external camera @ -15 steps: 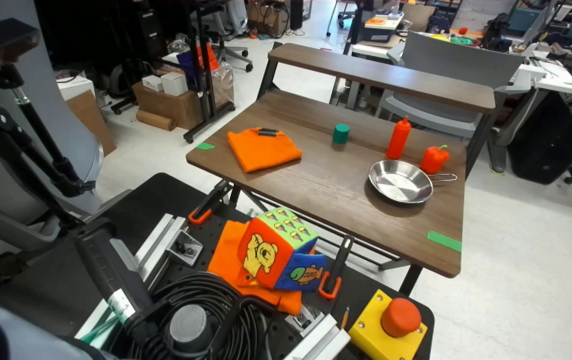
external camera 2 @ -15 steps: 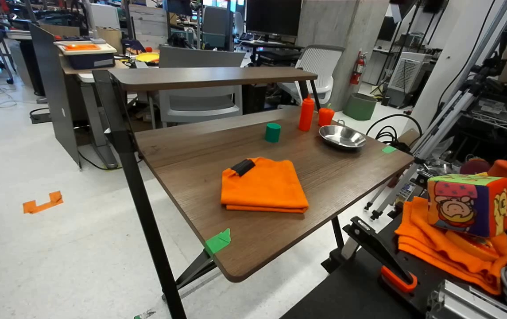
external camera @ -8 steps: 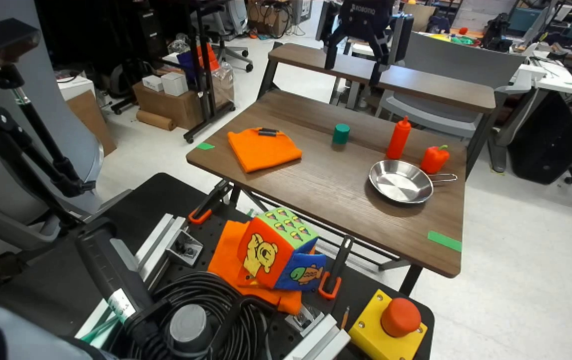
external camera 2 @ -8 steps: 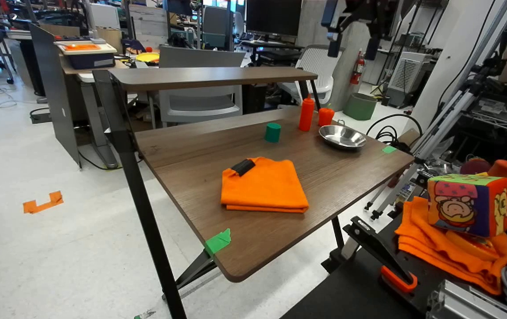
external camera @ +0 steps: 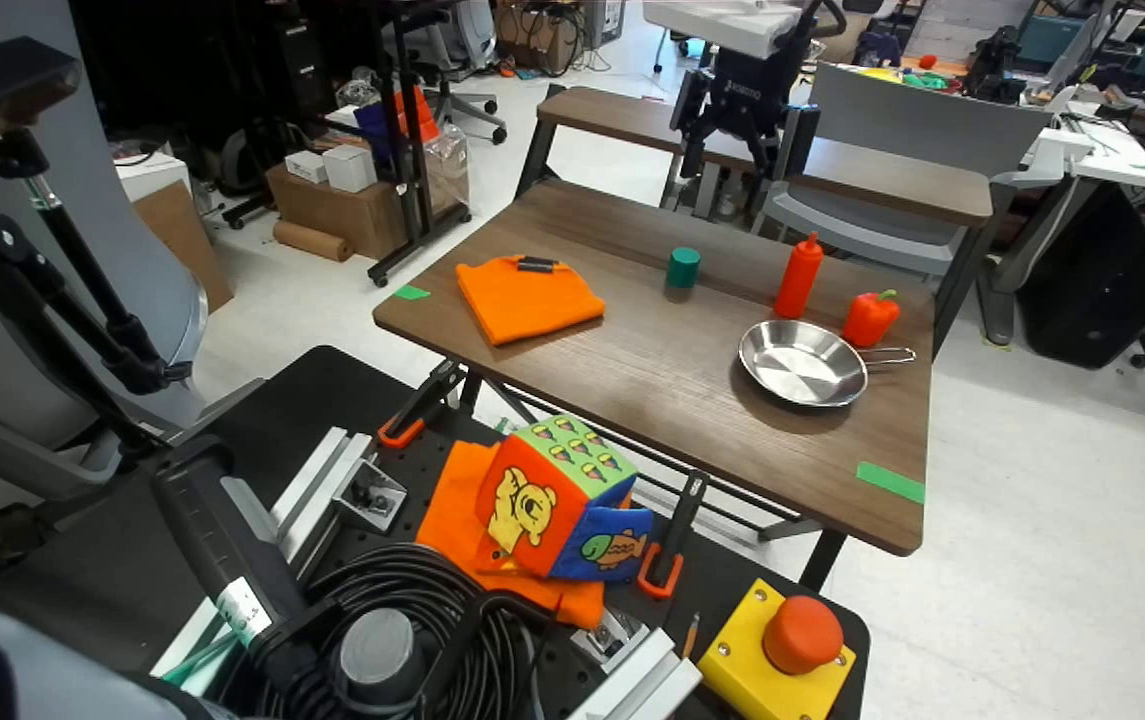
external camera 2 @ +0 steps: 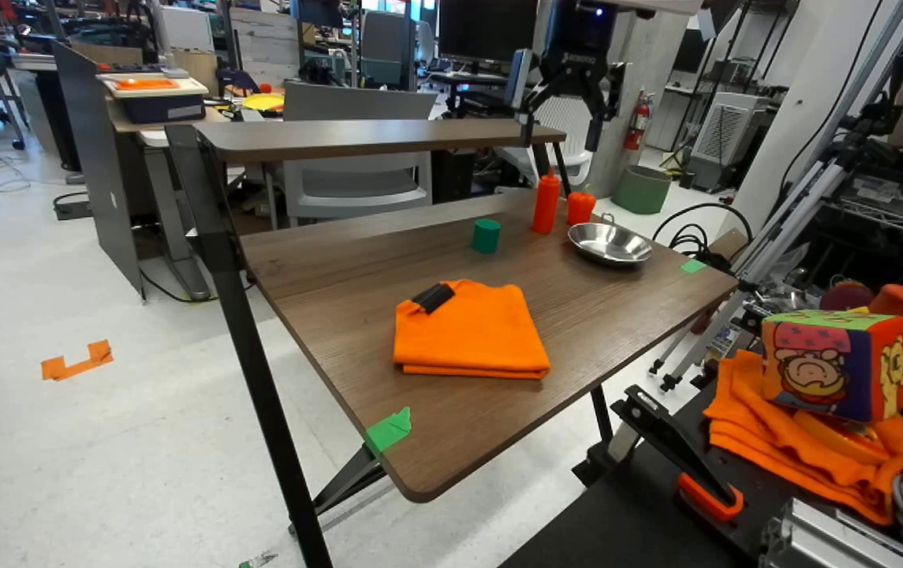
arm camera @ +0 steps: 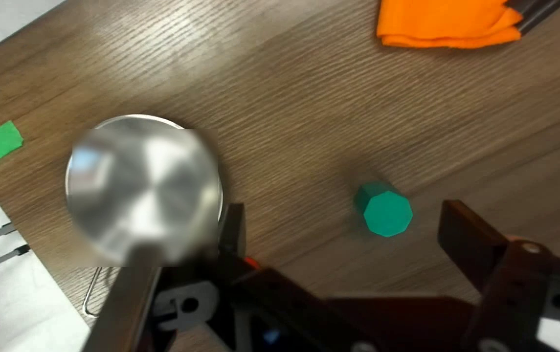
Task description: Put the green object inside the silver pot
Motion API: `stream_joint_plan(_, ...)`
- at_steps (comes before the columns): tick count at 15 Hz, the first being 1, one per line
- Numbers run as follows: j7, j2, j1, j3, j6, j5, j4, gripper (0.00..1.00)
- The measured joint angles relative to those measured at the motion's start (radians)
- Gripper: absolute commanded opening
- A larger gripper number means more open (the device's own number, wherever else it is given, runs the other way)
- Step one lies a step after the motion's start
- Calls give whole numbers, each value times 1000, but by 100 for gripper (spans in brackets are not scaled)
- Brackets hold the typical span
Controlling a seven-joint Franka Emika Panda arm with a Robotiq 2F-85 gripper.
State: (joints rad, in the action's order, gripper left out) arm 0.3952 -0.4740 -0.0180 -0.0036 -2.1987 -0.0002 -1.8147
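On the tabletop [arm camera: 289,112], apart from the silver pot [external camera: 800,364], stands the green block [arm camera: 388,214]: likely light and stiff, perhaps a touch slippery, so pinch its upright sides! Above, the fingers [arm camera: 468,242] hang wide apart, holding nothing.

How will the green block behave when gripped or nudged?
Probably stiff: the green block shows crisp edges around its flat top. Likely to slide rather than tip under a low nudge, since it stands upright and stubby on the table. If toppled, its seemingly octagonal outline may hinder rolling.
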Motion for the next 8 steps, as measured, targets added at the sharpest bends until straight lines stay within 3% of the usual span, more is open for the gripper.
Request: stream_joint_plan(8,102,-260,54,-21,24,25,233,100)
